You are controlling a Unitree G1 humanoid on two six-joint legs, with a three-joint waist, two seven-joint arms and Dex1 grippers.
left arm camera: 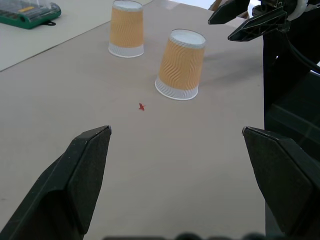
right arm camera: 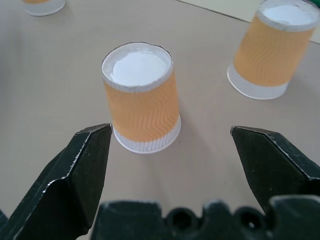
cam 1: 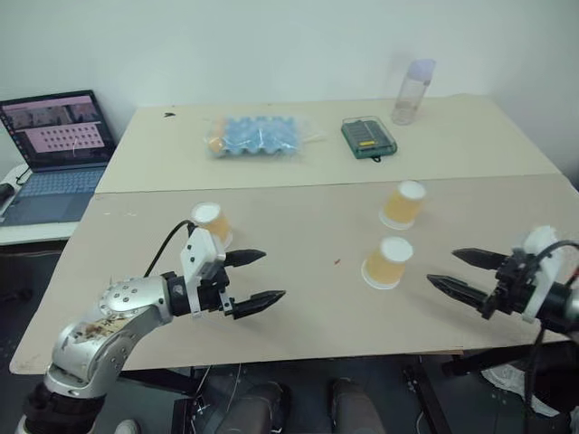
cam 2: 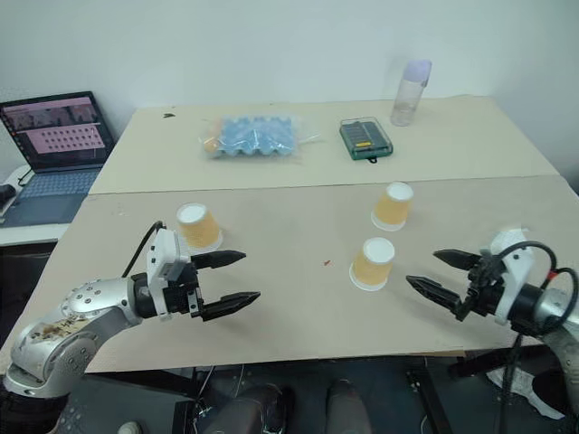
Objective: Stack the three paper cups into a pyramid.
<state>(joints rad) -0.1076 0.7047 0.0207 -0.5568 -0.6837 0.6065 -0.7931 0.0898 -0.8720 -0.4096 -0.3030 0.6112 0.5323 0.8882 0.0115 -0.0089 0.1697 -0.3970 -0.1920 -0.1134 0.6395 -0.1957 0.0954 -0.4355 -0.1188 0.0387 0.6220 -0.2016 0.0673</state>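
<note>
Right wrist view is showing me holding my right end effector (right arm camera: 170,145) spread wide facing the nearest cup (right arm camera: 141,97), lining up a grasp, while in the eye views my left end effector (cam 1: 256,278), also spread, is waiting beside the lone cup (cam 1: 211,223).

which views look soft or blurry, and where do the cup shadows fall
Left eye view: the bottle looks soft and smeared; the cups' shadows are faint. Right wrist view: the near cup is fairly sharp. Left wrist view: a soft shadow falls from the near cup toward the right hand.
</note>
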